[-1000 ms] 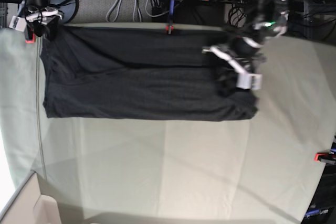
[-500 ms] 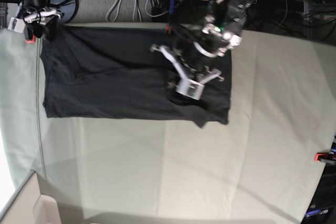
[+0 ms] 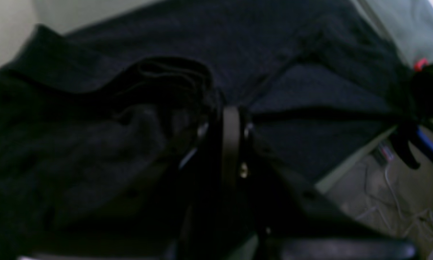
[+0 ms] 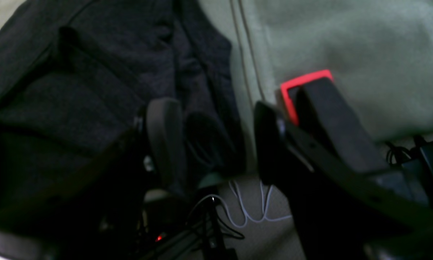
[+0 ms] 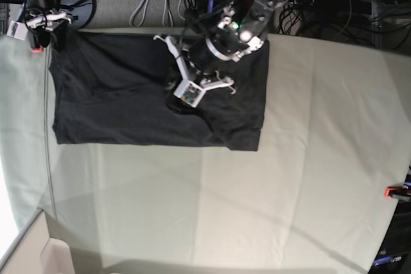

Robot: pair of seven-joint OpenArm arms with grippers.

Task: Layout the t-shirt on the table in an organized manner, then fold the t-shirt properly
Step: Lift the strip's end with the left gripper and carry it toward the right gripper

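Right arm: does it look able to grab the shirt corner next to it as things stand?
Probably yes. The right tool stands open at the table's far corner, the black cotton t-shirt's corner lies right by its fingers, and nothing lies between them. The left tool is busy mid-shirt, well clear.

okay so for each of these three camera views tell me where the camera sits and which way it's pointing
Base: overhead, looking straight down on the pale grey-green cloth table and the black cotton t-shirt; both arms show.
Left wrist: on the left arm, looking along the left gripper, shut on a bunched shirt fold.
Right wrist: on the right arm at the table's corner, looking past the open right gripper at a red clamp.
All three share the shirt.
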